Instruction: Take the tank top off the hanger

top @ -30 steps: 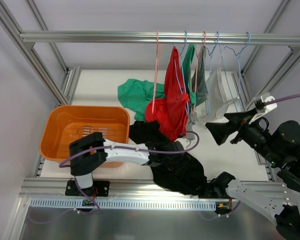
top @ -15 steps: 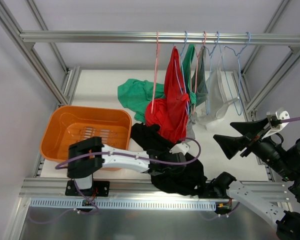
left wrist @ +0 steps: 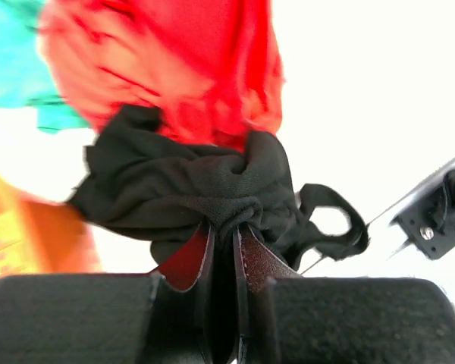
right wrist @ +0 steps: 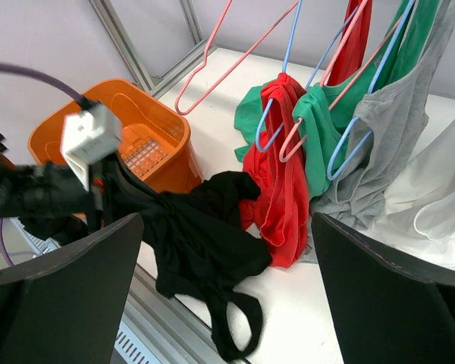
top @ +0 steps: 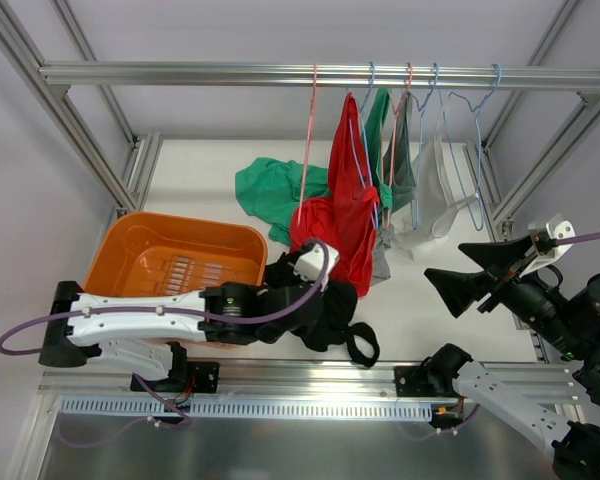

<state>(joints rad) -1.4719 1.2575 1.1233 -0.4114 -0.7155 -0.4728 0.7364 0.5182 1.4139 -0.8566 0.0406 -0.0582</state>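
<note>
1. Where the left gripper (left wrist: pixel 224 227) pinches narrowly shut, the black tank top (left wrist: pixel 197 178) bunches out from its tips, lying at 4 o'clock of the orange basket (top: pixel 120 250).
2. Since a second ago, arm and top have swung toward that basket.
3. The right gripper (top: pixel 445 262) gapes wide, holding nothing.
4. The left fingertips are buried in cloth, and the wrist view is blurred.

My white table (top: pixel 425 305) bears an orange basket (top: pixel 170 262) at its left, a green shirt (top: pixel 265 190) crumpled further back, and a black top (top: pixel 325 312) bunched beside the basket (one strap trailing toward the near edge).
</note>
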